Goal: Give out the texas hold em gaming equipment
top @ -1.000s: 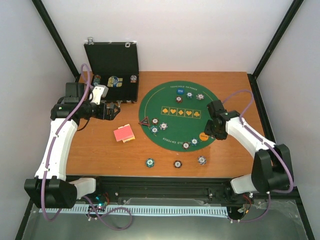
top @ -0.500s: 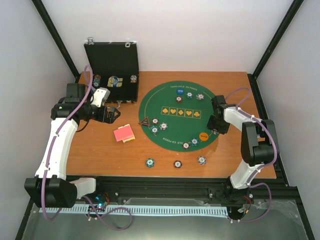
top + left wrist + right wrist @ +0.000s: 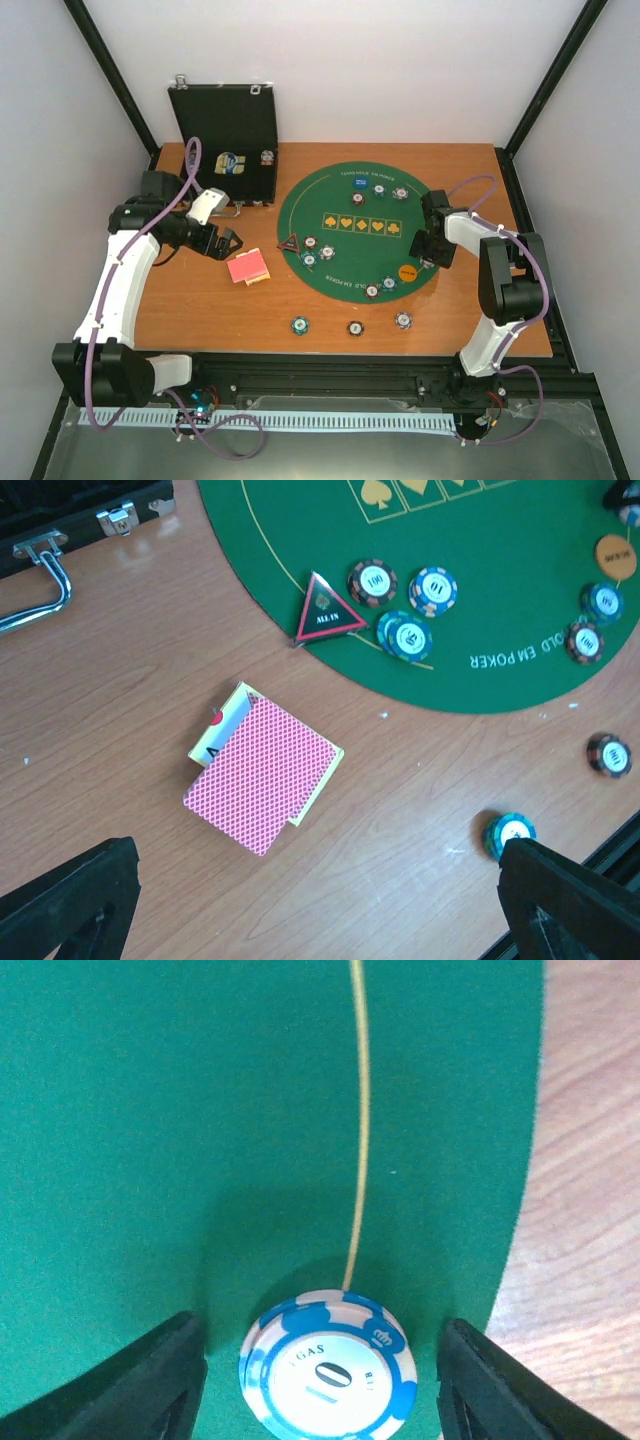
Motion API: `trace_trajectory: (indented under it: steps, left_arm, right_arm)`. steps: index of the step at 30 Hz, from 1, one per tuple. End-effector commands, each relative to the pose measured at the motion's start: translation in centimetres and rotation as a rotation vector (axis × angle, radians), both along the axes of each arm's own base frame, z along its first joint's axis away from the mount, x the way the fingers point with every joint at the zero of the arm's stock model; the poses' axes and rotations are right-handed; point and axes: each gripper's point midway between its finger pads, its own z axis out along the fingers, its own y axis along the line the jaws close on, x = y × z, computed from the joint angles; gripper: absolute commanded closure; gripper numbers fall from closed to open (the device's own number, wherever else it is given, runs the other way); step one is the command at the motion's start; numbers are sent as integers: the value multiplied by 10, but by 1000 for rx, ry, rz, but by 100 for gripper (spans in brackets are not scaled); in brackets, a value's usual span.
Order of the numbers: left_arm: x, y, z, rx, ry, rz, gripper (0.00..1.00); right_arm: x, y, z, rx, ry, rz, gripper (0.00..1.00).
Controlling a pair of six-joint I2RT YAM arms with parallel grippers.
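A stack of red-backed cards (image 3: 248, 267) lies on the wood left of the green mat; it also shows in the left wrist view (image 3: 262, 772). My left gripper (image 3: 228, 242) is open and empty, just left of and above the cards (image 3: 320, 925). The black red-edged triangle marker (image 3: 290, 242) (image 3: 325, 608) sits at the mat's left edge beside three chips (image 3: 311, 243). My right gripper (image 3: 433, 250) is open low over the mat's right side. A blue-and-white chip (image 3: 328, 1370) lies flat between its fingers (image 3: 150, 1385), with a gap on each side. An orange disc (image 3: 407, 271) lies nearby.
The black case (image 3: 225, 120) stands open at the back left with chips inside and its handle (image 3: 35, 575) towards the cards. A blue disc (image 3: 361, 183) and three chips lie at the mat's far side. Three chips (image 3: 355, 327) lie on the wood near the front edge.
My left gripper has moved nearer, towards the cards. My right arm has folded its elbow in; its gripper stays over the mat's right side.
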Motion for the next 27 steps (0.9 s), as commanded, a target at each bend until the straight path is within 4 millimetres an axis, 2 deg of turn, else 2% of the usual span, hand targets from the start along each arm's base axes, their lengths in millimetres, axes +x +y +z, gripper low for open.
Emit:
trace_trajectory:
  steps: [1, 4, 8, 11, 16, 19, 23, 27]
  left_arm:
    - [-9, 5, -9, 66, -2, -77, 0]
    - [-10, 9, -15, 102, 3, -95, 0]
    - [-14, 10, -32, 138, 9, -161, 0]
    - [-13, 14, -50, 177, 40, -204, 0]
    - [-11, 16, -80, 209, 106, -262, 0]
    - [-19, 11, -90, 223, 89, -355, 0]
    - [-26, 8, -104, 301, 29, -473, 0]
    - [-24, 5, -122, 379, 35, -533, 0]
  right_arm:
    - [12, -4, 22, -14, -57, -5, 29]
    - [18, -3, 50, -6, -120, -5, 19]
    - [20, 12, 86, 33, -211, 22, 18]
    - [15, 36, 105, 50, -257, 77, 18]
    - [-8, 105, 124, 120, -324, 241, 12]
    - [-24, 135, 124, 175, -319, 312, 10]
    - [-41, 159, 126, 233, -321, 362, 10]
    - [-54, 170, 132, 295, -331, 381, 8]
